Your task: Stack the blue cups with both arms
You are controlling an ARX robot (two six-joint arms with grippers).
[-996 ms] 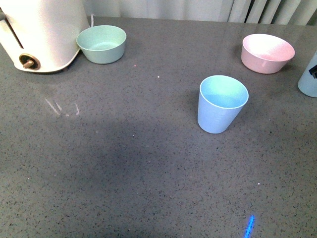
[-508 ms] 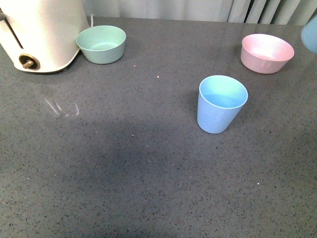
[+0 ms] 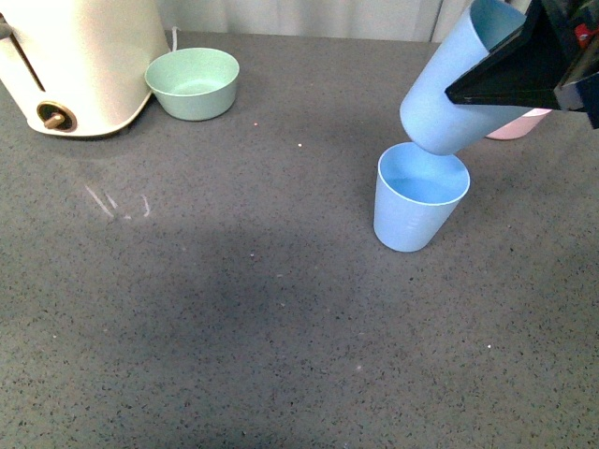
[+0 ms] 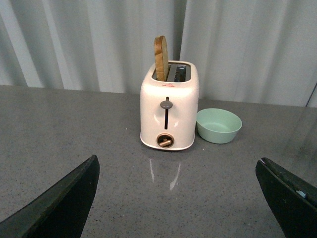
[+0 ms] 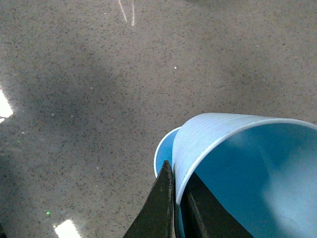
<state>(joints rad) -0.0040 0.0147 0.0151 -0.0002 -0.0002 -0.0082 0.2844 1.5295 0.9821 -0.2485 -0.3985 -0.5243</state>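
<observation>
Right hand (image 3: 460, 92) pinches the tilted cup (image 3: 438, 105) by its rim so I can drop its base into the standing cup (image 3: 412, 213) just beneath. Left hand (image 4: 177, 159) gapes, empty.

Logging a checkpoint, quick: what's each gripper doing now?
Left gripper: open, empty.
Right gripper: shut on the tilted blue cup at its rim.
</observation>
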